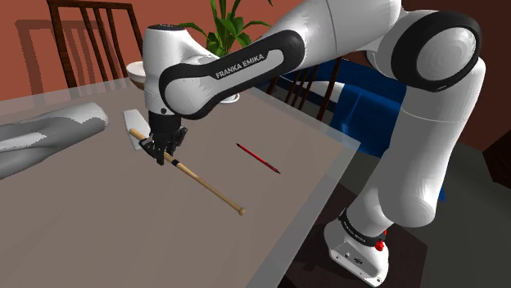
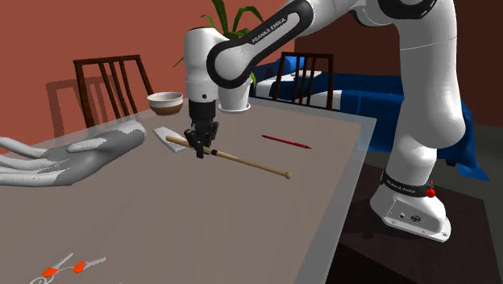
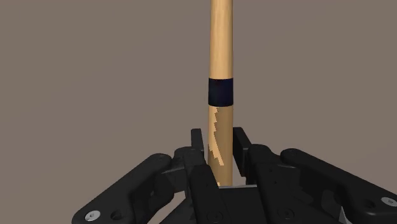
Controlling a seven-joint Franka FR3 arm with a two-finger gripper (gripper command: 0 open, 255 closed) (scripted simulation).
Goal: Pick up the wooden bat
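The only lettering you can actually read is "FRANKA EMIKA", white capitals on the black band running along the arm's forearm (image 1: 237,69) in the shoulder view. You get the same words on that forearm (image 2: 268,32) in the second exterior view. The base (image 2: 411,211) has a tiny dark mark, too small to read.

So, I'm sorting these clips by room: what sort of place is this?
Probably a bedroom or studio room: a bed with blue covers behind a table with dark chairs drawn up, plus a bowl and potted plant at its far edge.
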